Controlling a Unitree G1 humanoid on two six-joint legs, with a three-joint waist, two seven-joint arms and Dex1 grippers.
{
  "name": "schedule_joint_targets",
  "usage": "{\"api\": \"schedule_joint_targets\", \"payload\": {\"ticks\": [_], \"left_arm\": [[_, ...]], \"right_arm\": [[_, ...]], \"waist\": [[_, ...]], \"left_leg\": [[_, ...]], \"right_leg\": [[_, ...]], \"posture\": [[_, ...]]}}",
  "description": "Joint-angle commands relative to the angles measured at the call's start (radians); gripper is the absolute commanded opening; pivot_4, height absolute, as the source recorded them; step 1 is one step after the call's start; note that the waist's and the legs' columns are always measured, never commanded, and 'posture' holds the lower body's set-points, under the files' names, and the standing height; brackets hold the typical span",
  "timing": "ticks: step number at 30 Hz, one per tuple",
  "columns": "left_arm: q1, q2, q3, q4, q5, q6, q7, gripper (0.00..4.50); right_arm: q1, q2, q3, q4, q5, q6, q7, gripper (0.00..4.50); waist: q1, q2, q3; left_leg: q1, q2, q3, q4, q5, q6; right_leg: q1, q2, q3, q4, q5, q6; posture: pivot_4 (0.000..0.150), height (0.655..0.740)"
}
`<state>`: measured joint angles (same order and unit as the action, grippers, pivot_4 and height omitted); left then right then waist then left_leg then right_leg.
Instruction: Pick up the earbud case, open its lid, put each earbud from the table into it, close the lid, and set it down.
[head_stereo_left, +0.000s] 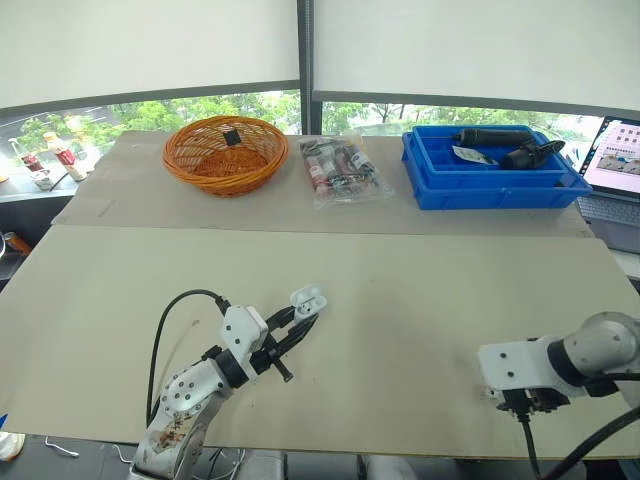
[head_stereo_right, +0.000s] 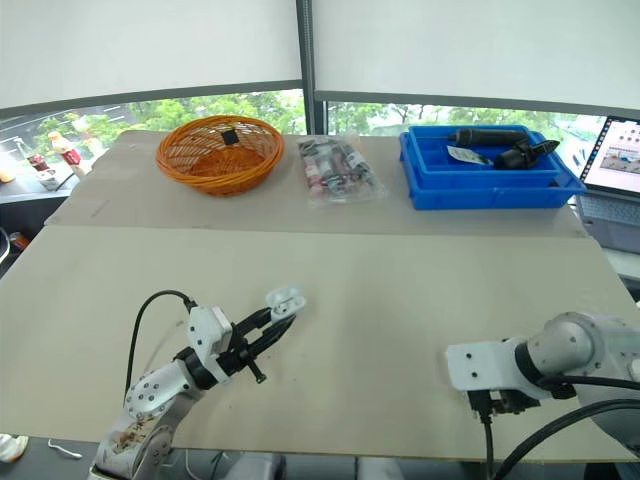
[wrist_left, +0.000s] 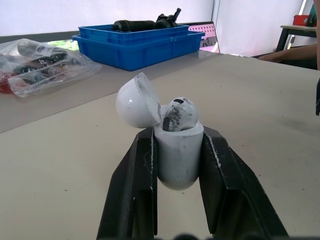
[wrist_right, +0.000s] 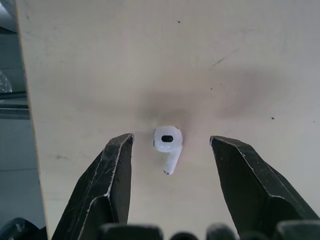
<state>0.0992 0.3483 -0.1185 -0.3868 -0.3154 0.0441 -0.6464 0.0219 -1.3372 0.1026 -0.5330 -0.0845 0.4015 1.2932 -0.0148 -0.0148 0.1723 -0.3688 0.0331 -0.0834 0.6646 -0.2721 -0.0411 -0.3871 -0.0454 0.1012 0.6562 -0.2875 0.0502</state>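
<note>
Left jaws clamp open earbud case (wrist_left: 177, 150); right jaws apart around earbud (wrist_right: 168, 145) near table (head_stereo_left: 420, 300) edge.

We note: earbud case (wrist_left: 177, 150) glossy white plastic, smudged grey inside; earbud (wrist_right: 168, 142) likewise glossy; counter (head_stereo_left: 420, 290) matt, lightly marked; fingers (wrist_left: 132, 190) matt black, edges worn.

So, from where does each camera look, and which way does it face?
Both eyes: on the head, facing forward and down over the table; both arms show, the left claw holding the open earbud case.
Left wrist: on the left arm, facing along its fingers toward the blue bin.
Right wrist: on the right arm, facing down at an earbud between the open right claw.
Shared: head and left wrist both show case and bin.
</note>
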Motion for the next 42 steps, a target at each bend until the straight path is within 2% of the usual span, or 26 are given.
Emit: {"api": "schedule_joint_targets", "payload": {"ticks": [1, 12, 15, 19, 20, 28, 31, 33, 37, 42], "left_arm": [[0.001, -0.002, 0.003, -0.037, -0.006, -0.011, 0.003, 0.61], [0.0, -0.005, -0.001, -0.035, -0.006, -0.013, 0.006, 0.61], [-0.002, -0.007, -0.001, -0.033, -0.005, -0.015, 0.006, 0.61], [-0.003, -0.008, -0.002, -0.03, -0.004, -0.016, 0.005, 0.61], [-0.004, -0.008, -0.003, -0.029, -0.004, -0.016, 0.005, 0.61], [-0.024, -0.016, -0.007, -0.008, -0.003, -0.027, -0.003, 0.61], [-0.045, -0.025, -0.008, 0.012, -0.004, -0.039, -0.009, 0.61], [-0.064, -0.036, -0.009, 0.026, -0.011, -0.048, -0.016, 0.61], [-0.106, -0.061, -0.009, 0.051, -0.035, -0.044, -0.027, 0.61], [-0.179, -0.097, -0.017, 0.102, -0.04, -0.07, -0.052, 0.61]], "right_arm": [[-0.038, 0.014, 0.031, 0.015, -0.02, 0.006, 0.0, 2.75], [-0.104, 0.034, 0.1, 0.088, -0.041, -0.013, 0.026, 2.75], [-0.106, 0.035, 0.103, 0.093, -0.04, -0.017, 0.031, 1.96], [-0.11, 0.046, 0.093, 0.077, -0.028, -0.007, 0.03, 0.53], [-0.11, 0.047, 0.087, 0.07, -0.023, -0.004, 0.031, 0.37], [-0.108, 0.054, -0.029, 0.015, 0.054, 0.026, 0.009, 0.37], [-0.162, 0.13, -0.092, -0.014, 0.132, 0.079, -0.042, 0.37], [-0.218, 0.217, -0.133, -0.043, 0.183, 0.184, -0.117, 0.37], [-0.312, 0.433, -0.224, -0.14, 0.339, 0.41, -0.267, 0.37], [-0.388, 0.761, -0.299, -0.258, 0.494, 0.524, -0.515, 0.37]], "waist": [[0.0, 0.0, 0.0], [0.0, 0.0, 0.0], [0.0, 0.0, 0.0], [-0.002, -0.001, 0.0], [-0.003, -0.001, 0.0], [-0.002, -0.001, 0.0], [-0.003, -0.001, 0.0], [-0.003, -0.001, 0.0], [0.0, -0.001, 0.0], [0.001, -0.001, 0.0]], "left_leg": [[0.0, 0.0, 0.0, 0.0, 0.0, 0.0], [0.0, 0.0, 0.0, 0.0, 0.0, 0.0], [0.0, 0.0, 0.0, 0.0, 0.0, 0.0], [0.0, 0.0, 0.0, 0.0, 0.0, 0.0], [0.0, 0.0, 0.0, 0.0, 0.0, 0.0], [0.0, 0.0, 0.0, 0.0, 0.0, 0.0], [0.0, 0.0, 0.0, 0.0, 0.0, 0.0], [0.0, 0.0, 0.0, 0.0, 0.0, 0.0], [-0.001, 0.0, -0.001, 0.001, 0.0, 0.0], [-0.002, 0.0, -0.002, 0.001, 0.0, 0.0]], "right_leg": [[0.0, 0.0, 0.0, 0.0, 0.0, 0.0], [0.0, 0.0, 0.0, 0.0, 0.0, 0.0], [0.0, 0.0, 0.0, 0.0, 0.0, 0.0], [0.0, 0.0, 0.0, 0.0, 0.0, 0.0], [0.0, 0.0, 0.0, 0.0, 0.0, 0.0], [0.0, 0.0, 0.0, 0.001, 0.0, 0.0], [0.0, 0.0, 0.0, 0.001, 0.0, 0.0], [0.0, 0.0, 0.0, 0.001, 0.0, 0.0], [0.0, 0.0, 0.0, 0.001, 0.0, 0.0], [-0.001, 0.0, -0.002, 0.001, 0.0, 0.0]], "posture": [[0.15, 0.7282], [0.15, 0.7282], [0.15, 0.7282], [0.15, 0.7282], [0.15, 0.7282], [0.15, 0.7282], [0.15, 0.7282], [0.15, 0.7282], [0.15, 0.7282], [0.15, 0.7282]]}}
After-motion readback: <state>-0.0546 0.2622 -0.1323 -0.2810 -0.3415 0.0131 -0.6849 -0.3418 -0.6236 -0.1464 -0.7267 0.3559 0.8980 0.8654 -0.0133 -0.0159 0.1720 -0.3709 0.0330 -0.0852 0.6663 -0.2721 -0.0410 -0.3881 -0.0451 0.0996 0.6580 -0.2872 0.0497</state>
